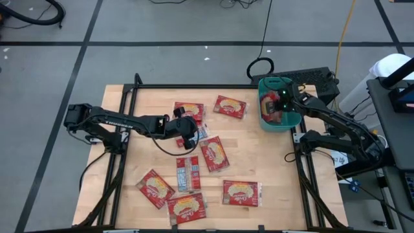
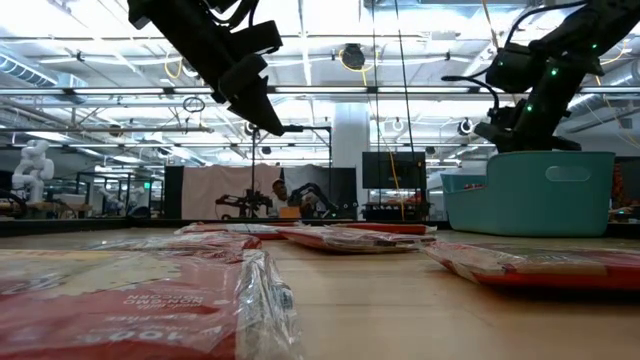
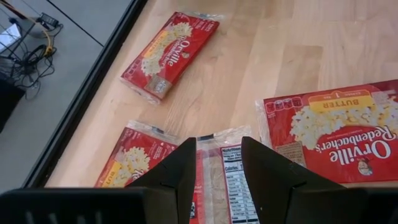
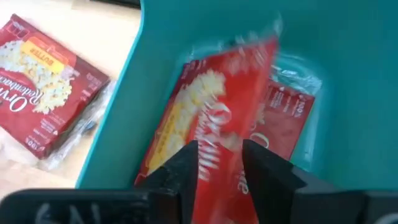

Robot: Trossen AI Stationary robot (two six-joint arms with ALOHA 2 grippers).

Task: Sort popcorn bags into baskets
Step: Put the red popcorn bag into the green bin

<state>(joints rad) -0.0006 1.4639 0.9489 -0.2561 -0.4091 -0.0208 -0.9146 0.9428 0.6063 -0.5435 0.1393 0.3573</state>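
popcorn bags: red orville redenbacher's butter packets; at least two are down in the teal basket [image 4: 118, 124], the rest are on the wooden table [image 1: 272, 168].
right gripper [image 4: 219, 163]: over the basket at the table's far right corner, fingers spread with a red packet [image 4: 211, 124] showing between them; it looks blurred, loose and dropping, not pinched. another packet [image 4: 283, 121] lies flat on the basket floor under it.
left gripper [image 3: 217, 165]: hovering above the middle of the table, fingers spread and holding nothing, lined up over a packet [image 3: 231, 180] lying nutrition-label side up.
around the left gripper: a face-up butter packet [image 3: 336, 134] just beside that one, another [image 3: 171, 53] farther off near the table edge.
still on the table: roughly eight packets, from the far middle [image 1: 230, 107] to the near edge [image 1: 241, 192].
progress: early, i'd say; a couple are binned and most remain.
next: probably the left gripper comes down on the label-up packet.
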